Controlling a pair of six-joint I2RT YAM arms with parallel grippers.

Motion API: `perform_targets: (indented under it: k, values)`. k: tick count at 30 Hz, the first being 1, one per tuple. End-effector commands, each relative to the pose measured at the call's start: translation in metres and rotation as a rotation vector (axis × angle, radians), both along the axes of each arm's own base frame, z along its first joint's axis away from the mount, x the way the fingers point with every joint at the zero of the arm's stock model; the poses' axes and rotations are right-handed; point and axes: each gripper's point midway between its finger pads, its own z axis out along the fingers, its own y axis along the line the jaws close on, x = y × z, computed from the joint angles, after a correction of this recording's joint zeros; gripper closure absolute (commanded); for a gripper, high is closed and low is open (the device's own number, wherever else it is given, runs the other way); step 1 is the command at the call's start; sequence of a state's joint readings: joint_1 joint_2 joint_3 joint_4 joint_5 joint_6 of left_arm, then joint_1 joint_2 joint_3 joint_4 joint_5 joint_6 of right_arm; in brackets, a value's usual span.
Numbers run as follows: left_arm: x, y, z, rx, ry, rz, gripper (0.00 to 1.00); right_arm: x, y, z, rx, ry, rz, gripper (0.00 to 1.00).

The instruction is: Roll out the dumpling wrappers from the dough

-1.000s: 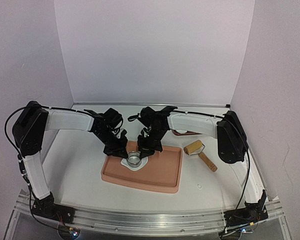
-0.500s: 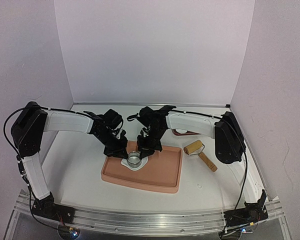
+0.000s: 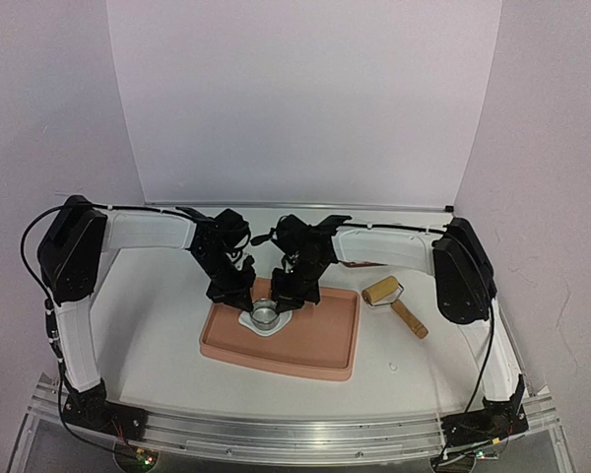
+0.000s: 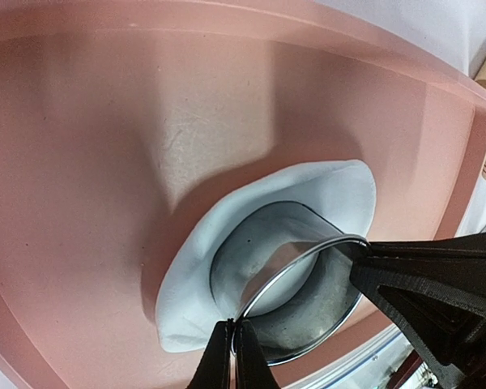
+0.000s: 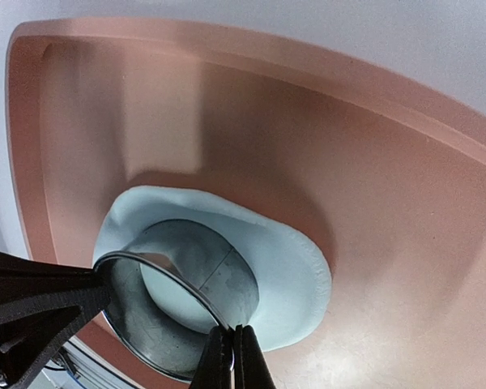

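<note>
Left gripper (image 4: 233,340) and right gripper (image 5: 232,344) each pinched the shiny metal ring cutter (image 4: 263,243) sitting on the flat white dough (image 4: 340,190). Mid-cut I reckon, and next it needed an even press down.

Both your arms reach forward and bend inward, elbows out wide, wrists tipped down so the hands nearly meet in the middle. Your left hand (image 3: 242,300) and right hand (image 3: 282,298) face each other, just apart. Each has its fingers pressed together, pinching opposite sides of the metal ring (image 4: 324,308).
</note>
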State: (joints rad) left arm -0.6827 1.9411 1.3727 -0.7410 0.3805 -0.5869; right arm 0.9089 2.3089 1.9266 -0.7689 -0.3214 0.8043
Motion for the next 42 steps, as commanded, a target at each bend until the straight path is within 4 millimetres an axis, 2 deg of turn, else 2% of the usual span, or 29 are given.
perform_targets:
  k: [1, 6, 9, 13, 16, 18, 20, 25, 29, 30, 33, 37, 42]
  values:
    - [0.013, 0.022, -0.029, 0.095, 0.021, -0.021, 1.00, -0.042, -0.011, -0.041, -0.115, 0.114, -0.037, 1.00]
    - [0.031, 0.014, -0.021, 0.048, -0.008, -0.050, 1.00, -0.061, 0.010, -0.036, -0.060, 0.146, -0.014, 1.00]
    - [0.040, 0.006, -0.013, 0.021, -0.031, -0.061, 1.00, -0.071, 0.018, -0.040, -0.050, 0.178, -0.006, 1.00]
    - [0.050, 0.000, -0.003, 0.009, -0.063, -0.054, 1.00, -0.078, 0.014, -0.045, -0.065, 0.206, -0.024, 1.00]
    - [0.050, 0.000, -0.003, 0.009, -0.052, -0.045, 1.00, -0.079, 0.013, -0.046, -0.071, 0.206, -0.028, 1.00]
    - [0.043, 0.002, -0.008, 0.005, -0.033, -0.031, 1.00, -0.074, 0.011, -0.046, -0.079, 0.177, -0.025, 1.00]
    - [0.024, 0.007, -0.019, -0.001, 0.009, -0.010, 1.00, -0.060, 0.009, -0.043, -0.093, 0.116, -0.017, 1.00]
    - [-0.018, 0.014, -0.027, 0.017, 0.064, 0.001, 1.00, -0.024, -0.006, -0.039, -0.120, 0.017, -0.029, 1.00]
    - [-0.043, 0.012, -0.026, 0.027, 0.095, 0.002, 1.00, -0.001, -0.002, -0.033, -0.119, -0.056, -0.002, 1.00]
    - [-0.055, 0.012, -0.028, 0.033, 0.122, 0.006, 1.00, 0.009, 0.000, -0.030, -0.118, -0.077, 0.007, 1.00]
    - [-0.074, 0.013, -0.032, 0.052, 0.185, 0.018, 1.00, 0.021, 0.003, -0.041, -0.119, -0.066, 0.013, 1.00]
    - [-0.088, 0.013, -0.035, 0.055, 0.246, 0.041, 1.00, 0.035, 0.003, -0.046, -0.126, -0.083, 0.032, 1.00]
    - [-0.092, 0.006, -0.037, 0.027, 0.278, 0.066, 1.00, 0.043, 0.007, -0.039, -0.115, -0.116, 0.050, 1.00]
